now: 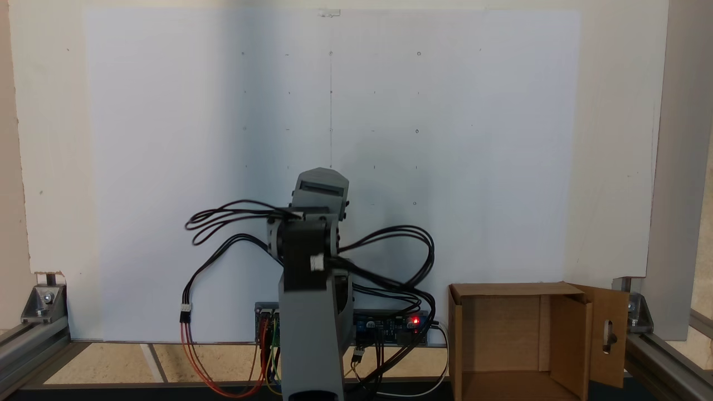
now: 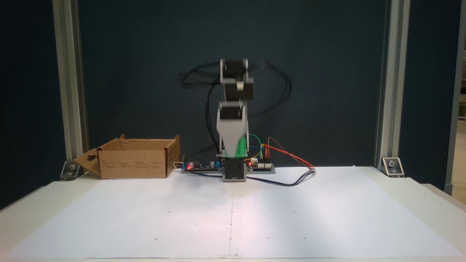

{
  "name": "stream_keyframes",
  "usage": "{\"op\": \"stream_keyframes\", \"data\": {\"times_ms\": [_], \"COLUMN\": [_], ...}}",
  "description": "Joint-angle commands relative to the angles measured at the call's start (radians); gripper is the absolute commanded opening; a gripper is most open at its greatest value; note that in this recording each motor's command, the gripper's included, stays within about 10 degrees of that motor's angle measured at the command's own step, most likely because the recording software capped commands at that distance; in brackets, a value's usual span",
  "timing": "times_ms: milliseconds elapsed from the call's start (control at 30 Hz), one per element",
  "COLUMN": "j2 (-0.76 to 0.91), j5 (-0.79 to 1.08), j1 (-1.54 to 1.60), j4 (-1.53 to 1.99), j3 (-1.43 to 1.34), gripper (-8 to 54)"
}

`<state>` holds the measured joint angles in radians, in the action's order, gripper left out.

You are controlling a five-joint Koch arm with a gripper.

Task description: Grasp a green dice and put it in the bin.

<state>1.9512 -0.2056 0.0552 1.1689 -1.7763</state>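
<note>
In a fixed view the gripper [image 2: 236, 151] hangs nose-down above the arm's base, and a blurred green patch, the green dice [image 2: 239, 148], sits between its jaws near the tip; the jaws appear pinched on it, though motion blur softens the edges. The bin [image 2: 135, 159] stands well to the left of the gripper in that view, open top up, flap with the slotted hole splayed outward. The white paper sheet [image 2: 233, 214] lies in front of the bin.
</note>
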Motion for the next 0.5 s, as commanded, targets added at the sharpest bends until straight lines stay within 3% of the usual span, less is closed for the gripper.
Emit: {"op": "stream_keyframes", "data": {"times_ms": [0, 233, 467], "j2": [0.011, 0.009, -0.137], "j5": [-0.048, -0.040, 0.233], "j1": [0.009, -0.080, -0.566], "j4": [0.164, 0.305, -0.057], "j3": [0.133, 0.242, 0.242], "gripper": [11.5, 11.5, 11.5]}}
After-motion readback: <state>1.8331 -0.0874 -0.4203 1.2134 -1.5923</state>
